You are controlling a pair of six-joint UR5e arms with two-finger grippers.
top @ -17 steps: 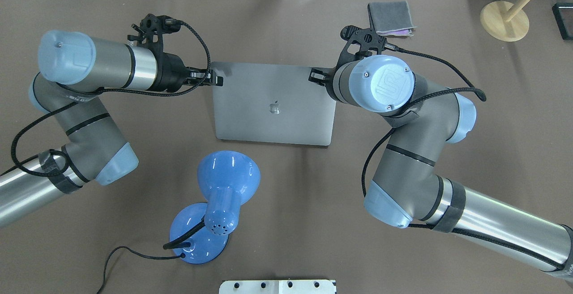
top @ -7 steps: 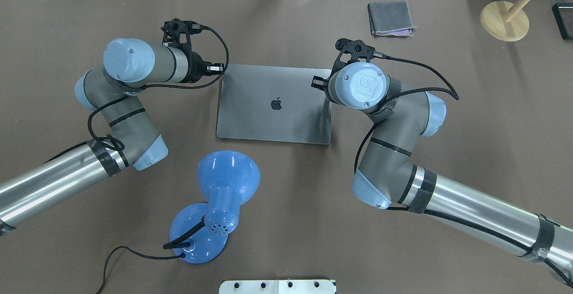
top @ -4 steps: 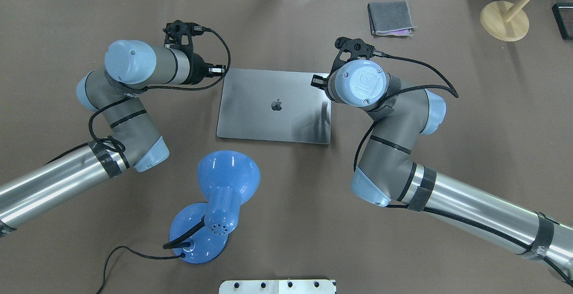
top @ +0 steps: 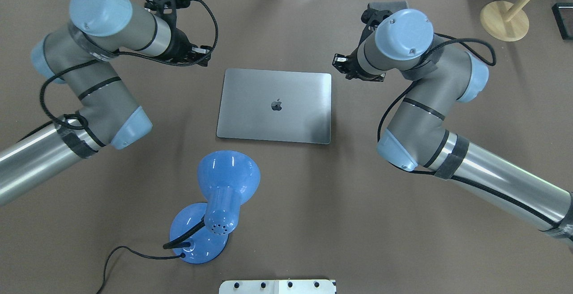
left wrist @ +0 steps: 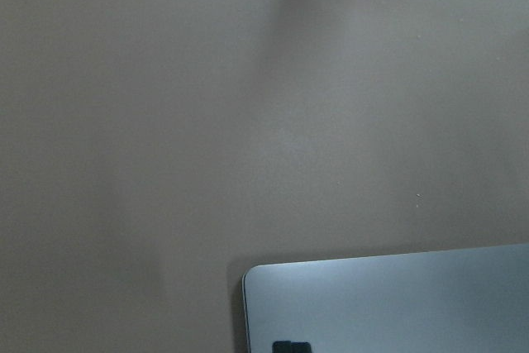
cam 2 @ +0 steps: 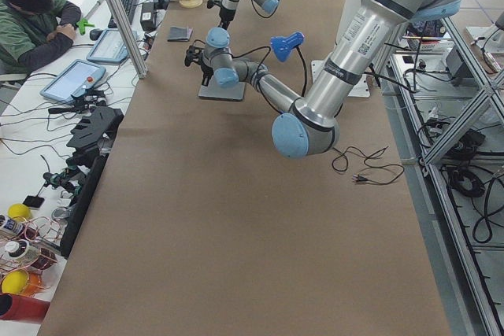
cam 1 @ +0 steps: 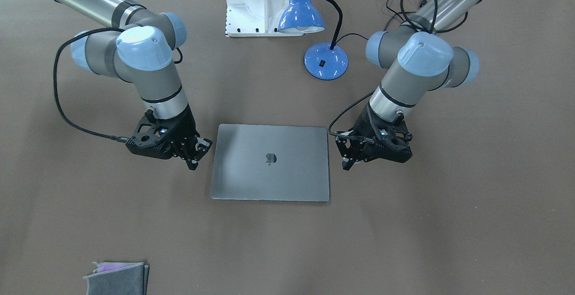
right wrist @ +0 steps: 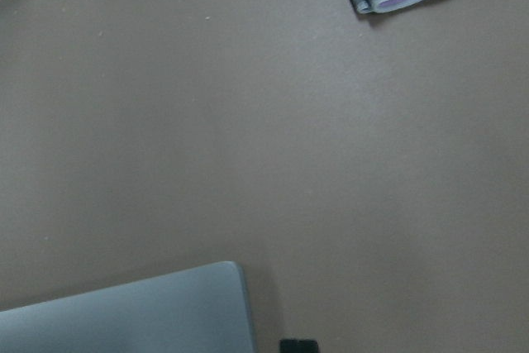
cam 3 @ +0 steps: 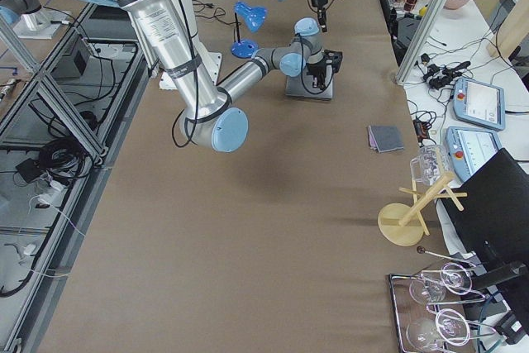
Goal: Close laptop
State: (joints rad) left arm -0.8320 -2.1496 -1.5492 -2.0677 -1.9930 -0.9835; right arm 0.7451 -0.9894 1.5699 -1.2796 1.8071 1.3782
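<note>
The space-grey laptop (top: 275,106) lies flat on the brown table with its lid down and the dark apple logo facing up. It also shows in the front view (cam 1: 270,162). My left gripper (top: 203,57) hangs above the table just off the lid's far left corner; it also shows in the front view (cam 1: 345,158). My right gripper (top: 340,63) hangs off the far right corner and shows in the front view (cam 1: 197,156). Neither touches the laptop. Each wrist view shows closed fingertips (left wrist: 291,346) (right wrist: 297,345) at the bottom edge beside a lid corner (left wrist: 388,303) (right wrist: 132,316).
A blue desk lamp (top: 224,195) stands on the near side of the laptop, its cable trailing left. A folded grey cloth (cam 1: 117,278) lies at the far right, partly behind my right arm. A wooden stand (top: 504,21) is at the far right corner.
The lid has gone down from part-raised to flat on the base. Both grippers have left the lid's far corners, rising and moving outward and away from the laptop.
</note>
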